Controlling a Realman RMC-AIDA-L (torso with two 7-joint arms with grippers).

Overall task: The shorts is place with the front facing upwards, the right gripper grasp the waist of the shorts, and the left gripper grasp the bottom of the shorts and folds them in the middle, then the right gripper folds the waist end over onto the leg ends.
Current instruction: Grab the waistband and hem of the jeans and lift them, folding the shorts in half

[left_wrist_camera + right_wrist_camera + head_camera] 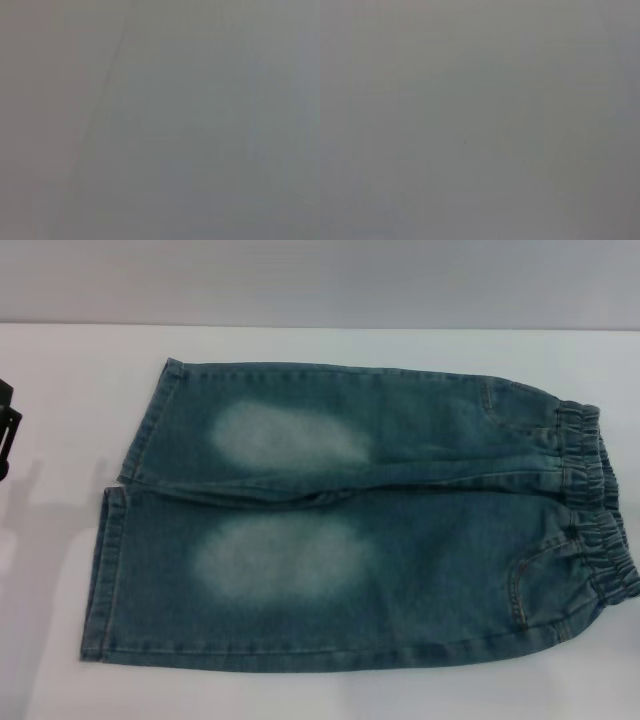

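Blue-green denim shorts [350,515] with two pale faded ovals flat, front up, on white table [60,640], ruffled elastic waist [600,505] at right, hemmed leg ends [125,520] at left; black left gripper [6,430] at left edge, grip state unclear; right gripper unseen.

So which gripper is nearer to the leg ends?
Left. The left gripper shows at the head view's left edge, beside the leg ends but apart from them. The right gripper is not in view.
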